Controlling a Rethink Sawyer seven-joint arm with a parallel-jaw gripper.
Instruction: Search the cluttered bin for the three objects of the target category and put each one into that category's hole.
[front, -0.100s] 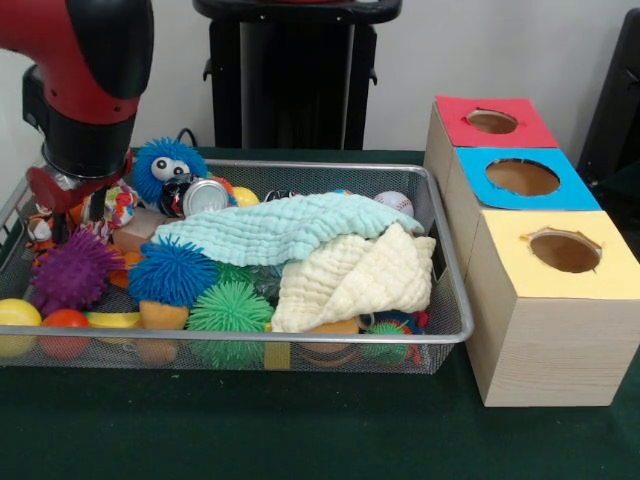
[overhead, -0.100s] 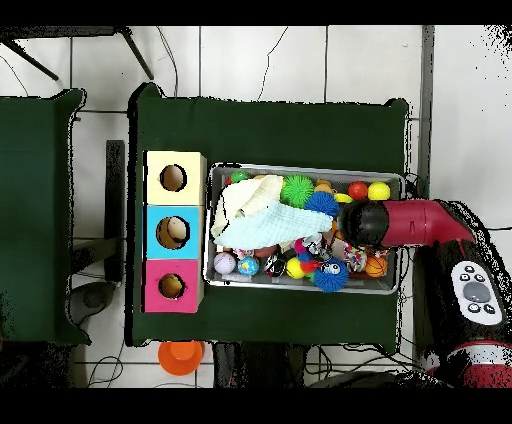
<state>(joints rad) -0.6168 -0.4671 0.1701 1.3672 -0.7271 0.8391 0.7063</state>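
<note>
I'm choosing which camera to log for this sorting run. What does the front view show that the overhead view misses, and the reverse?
Only the front view shows the silver can beside the blue fuzzy toy and the wooden sides of the boxes.

Only the overhead view shows the floor, an orange object there, and the arm's black base.

Both show the mesh bin, the mint cloth over the cream cloth, the yellow box, blue box, pink box, and the red arm over one end of the bin. Only the front view shows the hand's state.
</note>
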